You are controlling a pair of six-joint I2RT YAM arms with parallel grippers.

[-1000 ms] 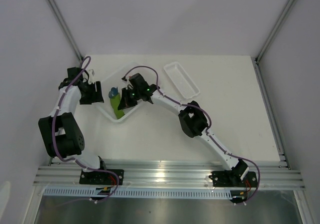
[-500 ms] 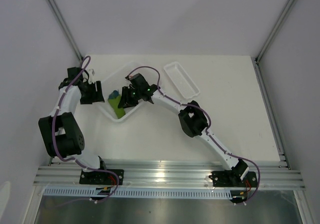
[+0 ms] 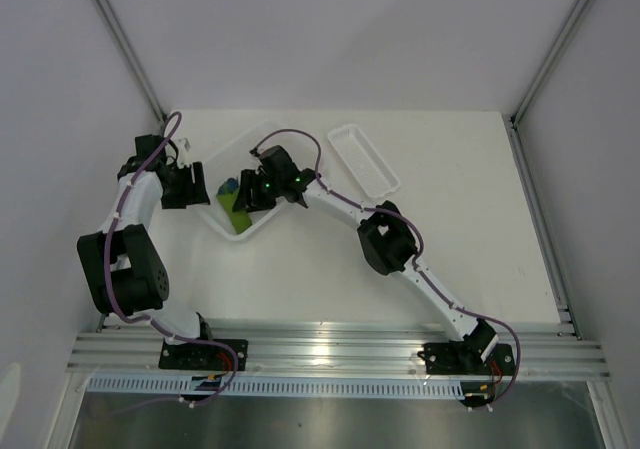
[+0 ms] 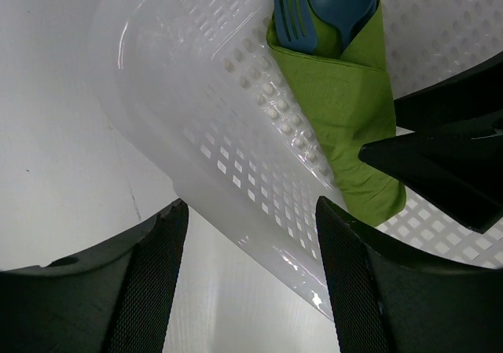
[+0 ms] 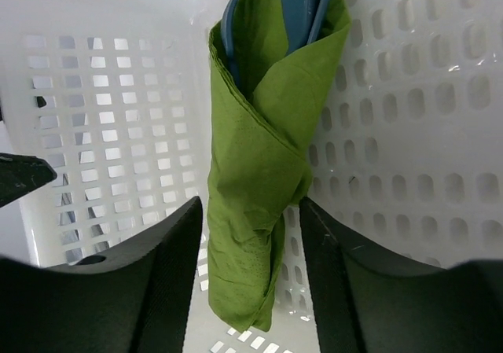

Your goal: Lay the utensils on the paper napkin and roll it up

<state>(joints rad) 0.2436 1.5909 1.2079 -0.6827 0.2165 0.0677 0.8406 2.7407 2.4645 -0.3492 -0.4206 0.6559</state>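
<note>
Top external view: a white perforated basket [image 3: 212,224] sits at the far left of the table [image 3: 470,219], with a shallow white tray [image 3: 345,131] lying apart to its right. Both arms reach to the basket. The paper napkin [image 3: 236,212], olive green, is rolled up and lies inside the basket. The right gripper [image 3: 248,197] hangs directly over it. The left gripper [image 3: 197,184] is at the basket's left wall. Left wrist view: the left gripper's fingers [image 4: 149,282] are spread wide, and the basket's curved wall [image 4: 236,133] passes between them. Contact with the plastic cannot be judged. The utensils [image 4: 322,7] stick out of the roll's open end, dark blue, with fork tines beside a round spoon bowl. Right wrist view: the right gripper [image 5: 251,278] has its jaws apart, one finger [image 5: 149,282] on either side of the roll's lower end. The paper does not look squeezed. Whether the pads brush it cannot be told. The roll lies along the basket's mesh floor, blue handles showing at its top.
</note>
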